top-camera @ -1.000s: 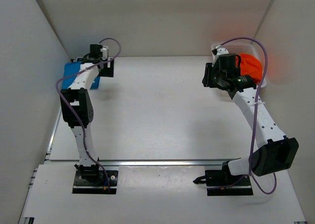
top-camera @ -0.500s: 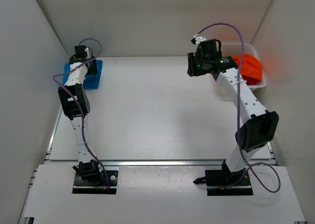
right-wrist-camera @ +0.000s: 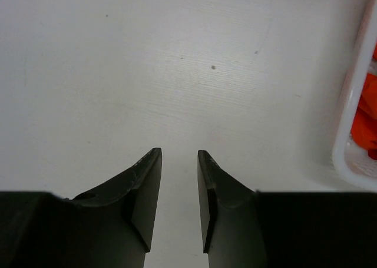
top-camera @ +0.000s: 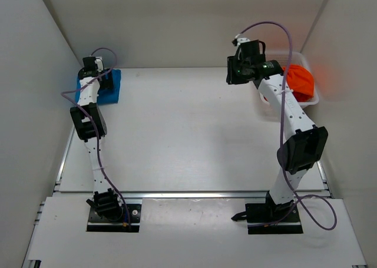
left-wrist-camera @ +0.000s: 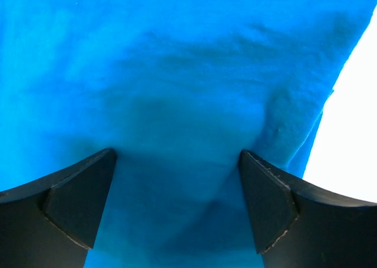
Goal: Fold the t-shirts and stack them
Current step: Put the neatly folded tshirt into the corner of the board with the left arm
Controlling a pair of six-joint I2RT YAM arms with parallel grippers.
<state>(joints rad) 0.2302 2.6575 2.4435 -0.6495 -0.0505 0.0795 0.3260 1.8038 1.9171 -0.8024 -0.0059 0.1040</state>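
Left hand (left-wrist-camera: 177,156) wide over blue t-shirt (left-wrist-camera: 177,73) — right hand (right-wrist-camera: 178,153) ajar

Basket (top-camera: 314,99) far right (t-shirt (top-camera: 113,83) far left)

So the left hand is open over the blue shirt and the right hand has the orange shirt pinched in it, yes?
Not quite. The right hand holds nothing: the right wrist view shows its jaws apart with only the table between them, and the orange shirt lies in the white basket beside it. The left hand is indeed open over the blue shirt.
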